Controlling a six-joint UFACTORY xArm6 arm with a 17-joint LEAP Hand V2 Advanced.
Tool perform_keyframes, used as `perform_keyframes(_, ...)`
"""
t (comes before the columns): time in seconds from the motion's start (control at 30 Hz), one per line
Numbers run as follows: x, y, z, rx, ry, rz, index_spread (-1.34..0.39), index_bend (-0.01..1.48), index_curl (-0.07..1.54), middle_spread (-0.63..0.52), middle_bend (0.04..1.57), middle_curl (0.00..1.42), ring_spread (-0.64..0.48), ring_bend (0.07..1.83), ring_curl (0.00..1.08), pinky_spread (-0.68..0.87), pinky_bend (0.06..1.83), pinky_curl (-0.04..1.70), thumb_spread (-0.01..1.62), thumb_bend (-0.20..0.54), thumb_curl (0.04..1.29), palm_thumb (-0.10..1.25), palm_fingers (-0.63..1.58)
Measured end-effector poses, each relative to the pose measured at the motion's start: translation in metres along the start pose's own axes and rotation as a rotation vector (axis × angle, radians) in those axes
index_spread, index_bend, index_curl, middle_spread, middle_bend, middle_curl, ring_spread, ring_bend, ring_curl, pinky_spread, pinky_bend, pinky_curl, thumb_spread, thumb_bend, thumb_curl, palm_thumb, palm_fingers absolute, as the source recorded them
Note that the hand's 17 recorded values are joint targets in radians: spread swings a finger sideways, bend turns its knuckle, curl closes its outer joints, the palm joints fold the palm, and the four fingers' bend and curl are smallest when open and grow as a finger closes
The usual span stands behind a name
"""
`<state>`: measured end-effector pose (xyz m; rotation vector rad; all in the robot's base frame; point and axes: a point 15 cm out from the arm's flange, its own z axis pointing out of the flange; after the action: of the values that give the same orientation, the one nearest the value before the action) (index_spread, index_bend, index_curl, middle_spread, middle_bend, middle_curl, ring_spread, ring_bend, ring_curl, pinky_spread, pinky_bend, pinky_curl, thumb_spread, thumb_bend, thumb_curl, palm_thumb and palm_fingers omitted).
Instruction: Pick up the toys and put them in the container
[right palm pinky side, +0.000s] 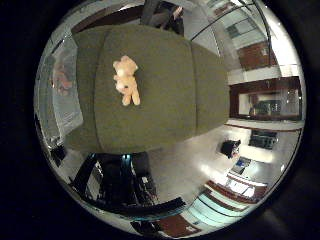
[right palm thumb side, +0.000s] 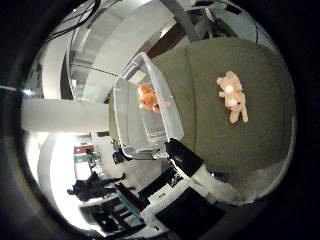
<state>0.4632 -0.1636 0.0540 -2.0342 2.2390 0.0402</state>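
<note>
I see the cream teddy bear (right palm pinky side: 126, 80) lying flat on the olive-green cushion (right palm pinky side: 165, 85), well apart from my hand (right palm thumb side: 192, 172), which shows only as a black-and-white finger at lower centre of the thumb-side view; I cannot tell how far it is open. An orange toy (right palm thumb side: 148, 97) already sits in the clear container (right palm thumb side: 131, 117) just beside the cushion's edge. Bare cushion surrounds the bear, with pale floor (right palm pinky side: 195, 160) beyond

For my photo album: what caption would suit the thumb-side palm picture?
A pale teddy bear lies on the olive cushion, while an orange toy already sits inside the clear container.
</note>
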Motion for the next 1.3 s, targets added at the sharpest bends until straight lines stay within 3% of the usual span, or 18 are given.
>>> perform_keyframes(0.33, 0.030, -0.006, 0.072, -0.072, -0.040, 0.097, -0.11, 0.16, 0.28, 0.21, 0.22, 0.34, 0.21, 0.36, 0.25, 0.35, 0.57, 0.12, 1.07, -0.024, 0.31, 0.56, 0.11)
perform_keyframes(0.93, 0.034, -0.045, 0.148, -0.103, -0.050, 0.145, -0.09, 0.16, 0.28, 0.22, 0.20, 0.33, 0.22, 0.37, 0.25, 0.38, 0.61, 0.11, 1.05, -0.025, 0.31, 0.52, 0.09)
perform_keyframes(1.3, 0.023, -0.061, 0.193, -0.170, -0.076, 0.162, -0.08, 0.16, 0.28, 0.22, 0.20, 0.32, 0.24, 0.37, 0.25, 0.48, 0.77, 0.12, 1.03, -0.023, 0.31, 0.55, 0.09)
